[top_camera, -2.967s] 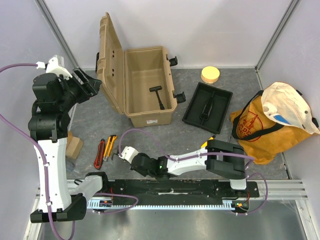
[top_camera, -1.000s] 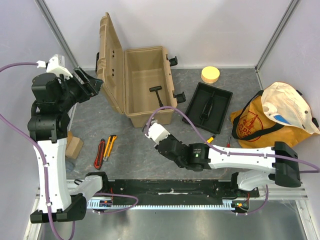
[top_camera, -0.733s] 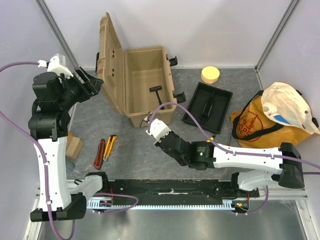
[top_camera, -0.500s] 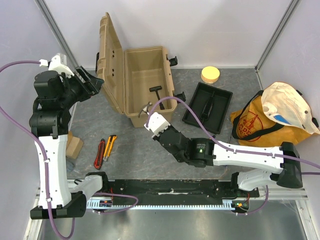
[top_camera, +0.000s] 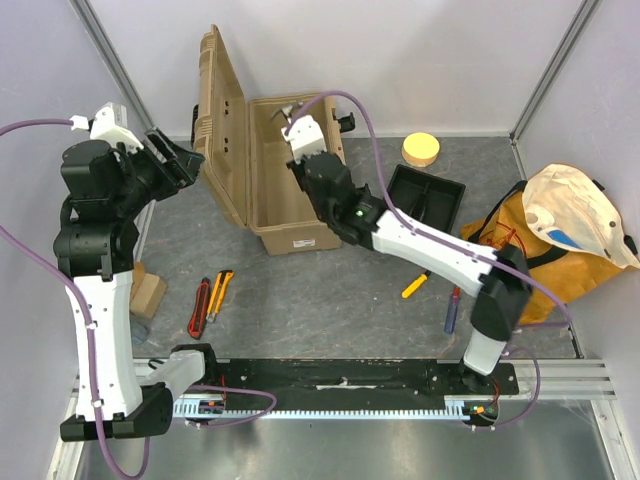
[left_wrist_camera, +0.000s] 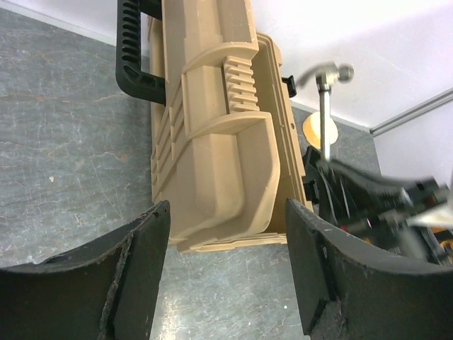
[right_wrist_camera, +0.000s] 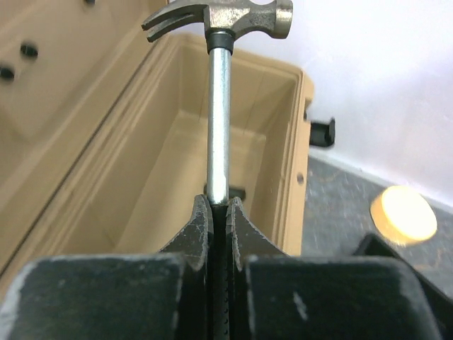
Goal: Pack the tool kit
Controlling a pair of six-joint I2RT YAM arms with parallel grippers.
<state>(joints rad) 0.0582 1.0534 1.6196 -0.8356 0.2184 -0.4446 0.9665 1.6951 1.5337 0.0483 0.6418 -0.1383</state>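
The tan toolbox (top_camera: 285, 190) stands open at the back with its lid (top_camera: 222, 120) upright on the left. My right gripper (top_camera: 295, 123) hangs over the box's far end, shut on the handle of a steel claw hammer (top_camera: 284, 111). In the right wrist view the fingers (right_wrist_camera: 200, 227) pinch the black grip and the hammer head (right_wrist_camera: 237, 18) points up over the box interior (right_wrist_camera: 156, 184). My left gripper (top_camera: 186, 160) is open and empty beside the lid's outer face (left_wrist_camera: 219, 134).
The black inner tray (top_camera: 440, 215) lies right of the box. Red (top_camera: 199, 306) and yellow (top_camera: 220, 293) knives lie front left. A yellow screwdriver (top_camera: 415, 285) and a blue one (top_camera: 452, 311) lie front right. Also present: a yellow disc (top_camera: 421, 149), an orange bag (top_camera: 530, 250) and a wood block (top_camera: 148, 294).
My right arm has swung from the front of the table up and back, carrying the hammer over the open box. The left arm has barely moved.
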